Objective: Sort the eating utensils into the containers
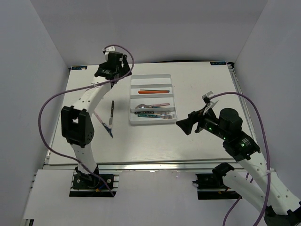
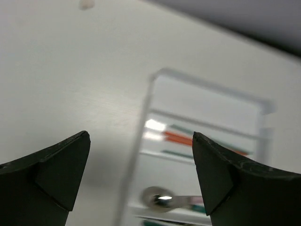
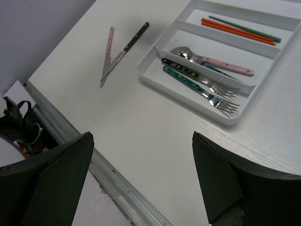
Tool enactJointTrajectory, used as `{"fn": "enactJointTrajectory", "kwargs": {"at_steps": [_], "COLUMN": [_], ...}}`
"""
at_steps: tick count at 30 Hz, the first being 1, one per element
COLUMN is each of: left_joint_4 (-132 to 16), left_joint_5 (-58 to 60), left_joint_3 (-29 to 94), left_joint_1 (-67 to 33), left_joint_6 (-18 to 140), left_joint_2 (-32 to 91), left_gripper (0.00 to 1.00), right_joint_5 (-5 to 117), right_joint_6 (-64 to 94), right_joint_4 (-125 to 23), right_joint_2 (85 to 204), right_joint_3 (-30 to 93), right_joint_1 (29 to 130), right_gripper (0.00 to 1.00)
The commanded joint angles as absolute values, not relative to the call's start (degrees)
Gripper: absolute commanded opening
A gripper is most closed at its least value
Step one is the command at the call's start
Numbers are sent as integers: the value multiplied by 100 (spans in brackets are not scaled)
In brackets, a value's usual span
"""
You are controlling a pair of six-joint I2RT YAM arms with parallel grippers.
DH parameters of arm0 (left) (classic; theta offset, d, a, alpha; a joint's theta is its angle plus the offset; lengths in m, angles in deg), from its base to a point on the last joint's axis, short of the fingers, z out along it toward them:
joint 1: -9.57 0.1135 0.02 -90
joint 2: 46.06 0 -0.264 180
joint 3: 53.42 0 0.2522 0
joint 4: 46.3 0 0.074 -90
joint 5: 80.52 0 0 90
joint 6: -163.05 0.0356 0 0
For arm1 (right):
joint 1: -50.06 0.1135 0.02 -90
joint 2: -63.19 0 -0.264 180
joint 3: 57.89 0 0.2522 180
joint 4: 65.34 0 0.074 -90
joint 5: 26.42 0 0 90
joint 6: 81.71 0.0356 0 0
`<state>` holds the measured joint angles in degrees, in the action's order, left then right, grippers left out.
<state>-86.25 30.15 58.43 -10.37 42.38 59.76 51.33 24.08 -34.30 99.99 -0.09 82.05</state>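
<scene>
Lying beside tray (image 1: 151,80) — two knives (image 1: 112,117) | left gripper (image 2: 141,135), right gripper (image 3: 142,135) spread

White tray (image 3: 211,47) holding forks (image 3: 188,82), chopsticks (image 3: 237,31), two knives (image 3: 124,53) beside, tips seemingly touching

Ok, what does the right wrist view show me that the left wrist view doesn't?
Right wrist only: the pink-handled knife and the dark-handled knife, lying loose on the table outside the tray, their tips meeting in a V. Left wrist only: a small pale speck on the table beyond the tray. Both: the white tray, the orange chopsticks and the spoon in it, though the left wrist picture is blurred.
</scene>
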Motion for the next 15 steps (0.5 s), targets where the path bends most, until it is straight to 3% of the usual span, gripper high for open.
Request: {"fn": "enactJointTrajectory", "kwargs": {"at_steps": [1,15], "left_joint_4": [-10470,-9847], "left_joint_5": [2370,2372], "left_joint_3": [5685,4595], "left_joint_1": [-1003,-818], "left_joint_6": [5914,6031], "left_joint_2": [6732,6830], "left_gripper": [98,94], "right_joint_5": [4400,4073], "right_joint_6": [2569,2244], "right_joint_4": [-3813,-3268], "right_joint_2": [10055,10151], "right_joint_3": [-35,26], "right_joint_1": [8205,8214], "right_gripper": [89,89]}}
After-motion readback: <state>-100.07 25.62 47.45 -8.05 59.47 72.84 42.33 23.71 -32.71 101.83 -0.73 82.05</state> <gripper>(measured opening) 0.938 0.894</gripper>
